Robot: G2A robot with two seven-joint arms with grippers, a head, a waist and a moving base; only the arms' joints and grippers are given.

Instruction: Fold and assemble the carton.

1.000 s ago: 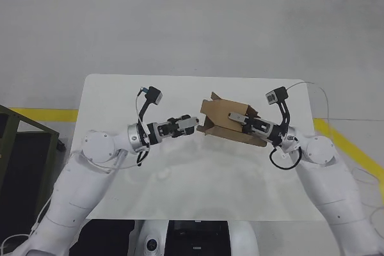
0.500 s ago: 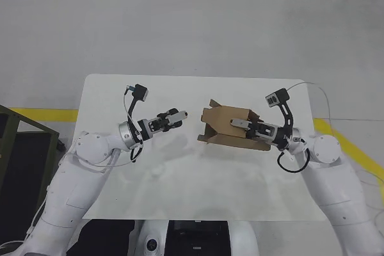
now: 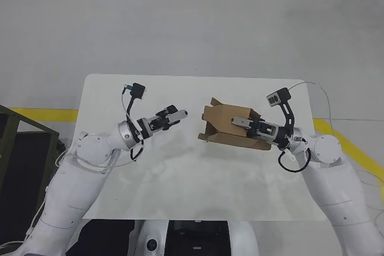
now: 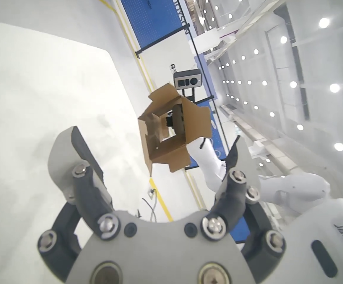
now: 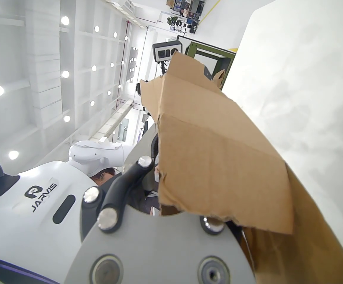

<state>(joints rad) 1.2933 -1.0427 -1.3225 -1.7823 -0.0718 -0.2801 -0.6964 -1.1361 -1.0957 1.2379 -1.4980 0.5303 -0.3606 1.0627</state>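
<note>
Carton (image 3: 225,118), flaps open, is over the right-middle of the desk (image 3: 179,185), open end facing left. Right hand (image 3: 239,121) is clamped on its wall. Left hand (image 3: 177,114) is spread wide, empty, left of the carton, not touching.

carton (image 3: 221,116): over table (image 3: 179,185), right side
left pincer (image 3: 179,113): left of carton, apart
right pincer (image 3: 238,121): at carton's right
</note>
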